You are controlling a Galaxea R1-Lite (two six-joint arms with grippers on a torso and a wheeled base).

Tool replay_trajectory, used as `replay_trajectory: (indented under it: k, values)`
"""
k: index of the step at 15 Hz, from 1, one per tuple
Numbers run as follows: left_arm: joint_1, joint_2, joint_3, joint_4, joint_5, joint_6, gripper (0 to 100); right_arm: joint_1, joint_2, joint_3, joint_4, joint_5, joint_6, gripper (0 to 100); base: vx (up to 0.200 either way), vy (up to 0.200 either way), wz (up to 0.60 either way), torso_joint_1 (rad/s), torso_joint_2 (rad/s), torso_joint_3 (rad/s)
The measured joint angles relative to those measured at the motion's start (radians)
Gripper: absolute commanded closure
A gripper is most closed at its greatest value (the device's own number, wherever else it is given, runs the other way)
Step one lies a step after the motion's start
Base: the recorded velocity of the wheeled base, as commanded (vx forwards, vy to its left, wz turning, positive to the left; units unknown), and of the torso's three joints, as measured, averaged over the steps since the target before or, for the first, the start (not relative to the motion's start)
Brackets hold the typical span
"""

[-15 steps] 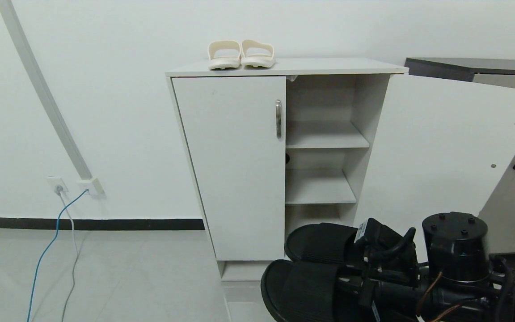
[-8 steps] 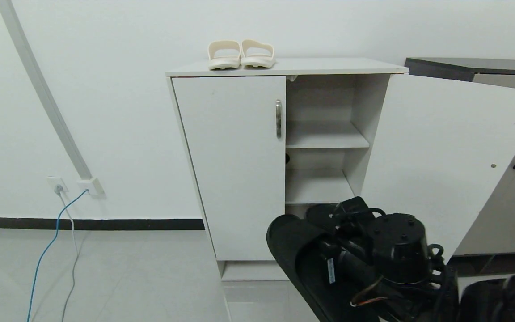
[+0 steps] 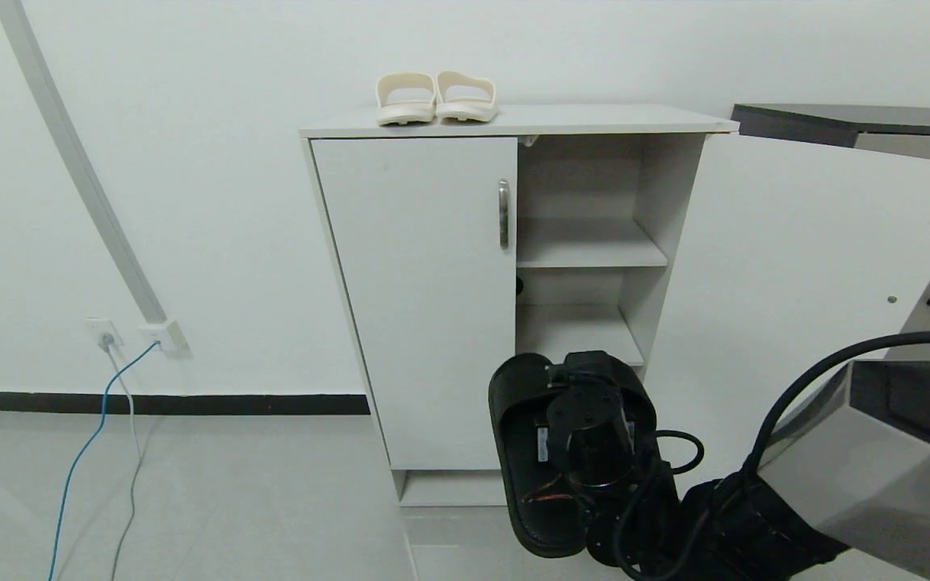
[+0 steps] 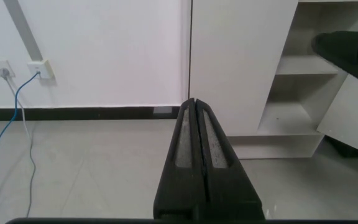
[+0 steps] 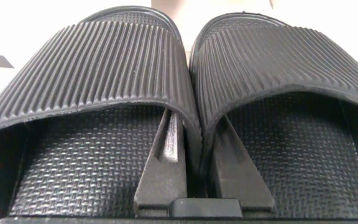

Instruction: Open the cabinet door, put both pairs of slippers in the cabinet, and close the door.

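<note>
Done opening the cabinet door. Clamps black slippers by their adjoining straps in right gripper before the lower shelves; carries nothing in closed left gripper. Yet to shelve them and cream slippers on top.

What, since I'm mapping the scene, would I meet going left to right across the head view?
Wall sockets → closed cabinet door → black slippers → open cabinet door → grey cabinet.
</note>
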Motion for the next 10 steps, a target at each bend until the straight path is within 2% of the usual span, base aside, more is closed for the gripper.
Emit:
replay_trajectory:
  k: [7, 10]
  values:
    - [-0.001, 0.001, 0.0, 0.0, 0.0, 0.0, 100, -0.019, 0.046, -0.013, -0.002, 0.0, 0.001, 100, 0.0, -0.2, 0.0, 0.004, 0.01, 0.002]
    - [0.0, 0.001, 0.0, 0.0, 0.0, 0.0, 100, -0.023, 0.06, -0.014, -0.004, -0.001, 0.0, 100, 0.0, 0.0, 0.0, 0.0, 0.0, 0.0]
